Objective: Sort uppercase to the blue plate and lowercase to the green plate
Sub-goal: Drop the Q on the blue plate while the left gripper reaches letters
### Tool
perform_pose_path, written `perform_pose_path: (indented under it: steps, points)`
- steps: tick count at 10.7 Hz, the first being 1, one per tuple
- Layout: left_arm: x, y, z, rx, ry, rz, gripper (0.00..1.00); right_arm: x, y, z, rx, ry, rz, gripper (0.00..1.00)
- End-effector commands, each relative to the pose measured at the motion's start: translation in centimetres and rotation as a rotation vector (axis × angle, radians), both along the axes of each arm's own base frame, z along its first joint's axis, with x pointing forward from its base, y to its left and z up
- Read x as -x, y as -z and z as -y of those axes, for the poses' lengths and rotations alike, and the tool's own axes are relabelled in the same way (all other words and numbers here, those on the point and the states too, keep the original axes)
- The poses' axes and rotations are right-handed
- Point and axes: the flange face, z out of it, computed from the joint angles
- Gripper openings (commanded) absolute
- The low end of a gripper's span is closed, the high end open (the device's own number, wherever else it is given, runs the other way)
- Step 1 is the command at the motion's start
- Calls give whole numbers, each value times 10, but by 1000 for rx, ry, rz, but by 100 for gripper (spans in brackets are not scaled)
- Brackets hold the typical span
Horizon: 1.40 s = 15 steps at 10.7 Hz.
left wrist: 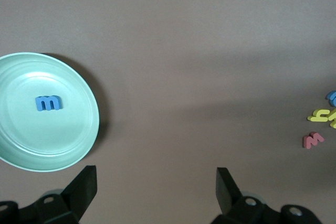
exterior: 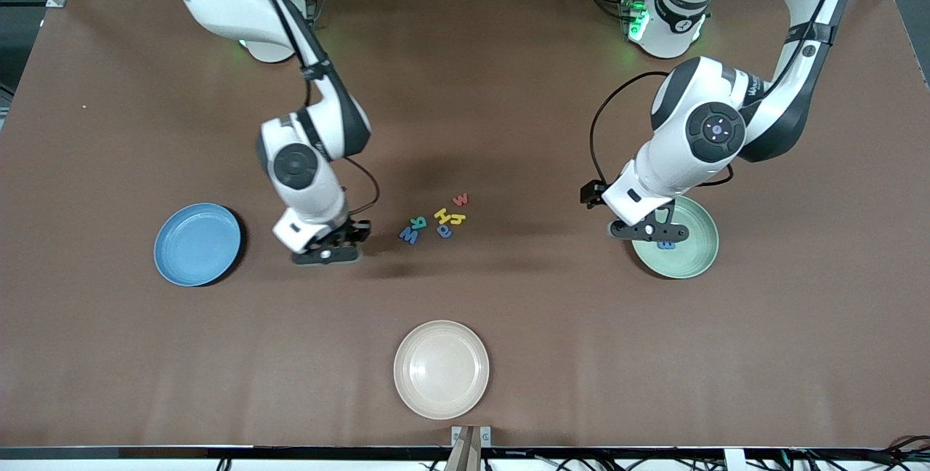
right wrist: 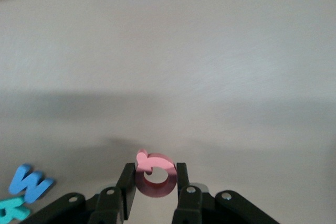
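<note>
My right gripper is shut on the red Q, which lies flat between the fingers. It hangs low over the table between the blue plate and the letter cluster. The blue W and teal R lie beside it. The cluster holds the teal R, blue W, a blue letter, yellow letters and the red w. My left gripper is open over the green plate's rim. A blue letter lies in that plate.
A cream-white plate sits nearer the front camera than the letters, mid-table. The blue plate has nothing in it. Bare brown table lies between the plates and the cluster.
</note>
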Motion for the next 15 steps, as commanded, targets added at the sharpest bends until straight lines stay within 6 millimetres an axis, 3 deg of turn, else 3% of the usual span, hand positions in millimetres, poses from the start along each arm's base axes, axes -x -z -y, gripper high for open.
perform_pose_path:
  steps: [1,5,8,9,13,14,15]
  points:
    - [7,-5,18,2,33,-3,100,-7,-29,44,31,34,-2,0]
    - [38,8,78,11,263,-8,100,-21,-35,137,135,50,-51,0]
    - [51,34,113,-21,455,29,100,-30,-31,222,144,-28,-92,0]
    - [48,41,123,-36,500,44,100,-30,-30,244,145,-53,-104,0]
    - [61,67,191,-33,641,122,100,-18,-13,276,140,-34,-153,0]
    - [61,75,198,-21,660,157,100,-13,-4,286,139,-44,-176,9]
    - [64,81,207,-3,673,179,100,-11,0,293,134,-62,-191,37]
